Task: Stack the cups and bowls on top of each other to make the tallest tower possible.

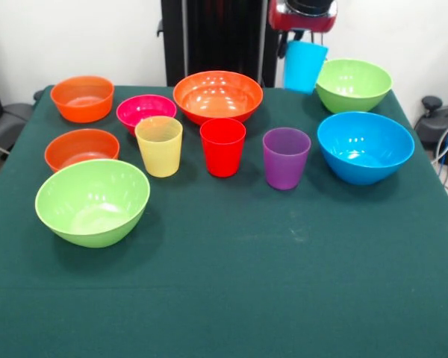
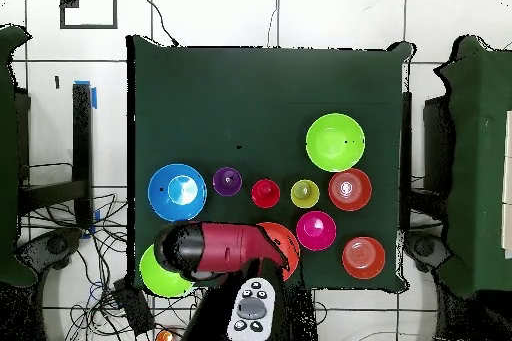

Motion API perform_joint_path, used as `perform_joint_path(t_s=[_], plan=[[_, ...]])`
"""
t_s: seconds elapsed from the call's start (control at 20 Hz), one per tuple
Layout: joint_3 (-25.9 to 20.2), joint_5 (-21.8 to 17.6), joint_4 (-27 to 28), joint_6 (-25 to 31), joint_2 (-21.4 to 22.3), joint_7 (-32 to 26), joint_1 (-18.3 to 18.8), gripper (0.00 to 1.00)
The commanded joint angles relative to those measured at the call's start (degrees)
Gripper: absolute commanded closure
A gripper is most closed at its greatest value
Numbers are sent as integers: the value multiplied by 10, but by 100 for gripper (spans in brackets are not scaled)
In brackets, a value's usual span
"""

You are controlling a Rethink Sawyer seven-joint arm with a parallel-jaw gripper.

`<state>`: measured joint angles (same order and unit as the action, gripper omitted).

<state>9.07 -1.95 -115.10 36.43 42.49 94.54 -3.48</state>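
Note:
My gripper (image 1: 304,34) hangs at the table's far edge, shut on the light blue cup (image 1: 305,67), which tilts slightly beside a lime green bowl (image 1: 353,84). The yellow cup (image 1: 159,146), red cup (image 1: 222,147) and purple cup (image 1: 286,158) stand upright in a row mid-table. Behind them are the wide orange bowl (image 1: 217,95) and the magenta bowl (image 1: 145,110). Two small orange bowls (image 1: 82,98) (image 1: 81,148) and the second lime green bowl (image 1: 93,201) lie at the left, the blue bowl (image 1: 365,147) at the right. In the overhead view the arm (image 2: 225,247) hides the light blue cup.
The dark green tablecloth (image 1: 231,283) stretches wide toward the camera in front of the cups. The black pedestal (image 1: 213,37) stands behind the wide orange bowl. Nothing is stacked; every bowl sits open side up, apart from the others.

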Motion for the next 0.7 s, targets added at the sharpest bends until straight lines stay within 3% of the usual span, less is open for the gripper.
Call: perform_joint_path(t_s=[0.05, 0.3, 0.5, 0.7], plan=[[-39, 1, 84, 124, -33, 78, -20, 100], [-45, -20, 146, 185, -73, 62, -24, 100], [-50, -29, 204, 195, -106, 50, -20, 100], [-55, -17, 226, 198, -115, 48, -12, 100]])
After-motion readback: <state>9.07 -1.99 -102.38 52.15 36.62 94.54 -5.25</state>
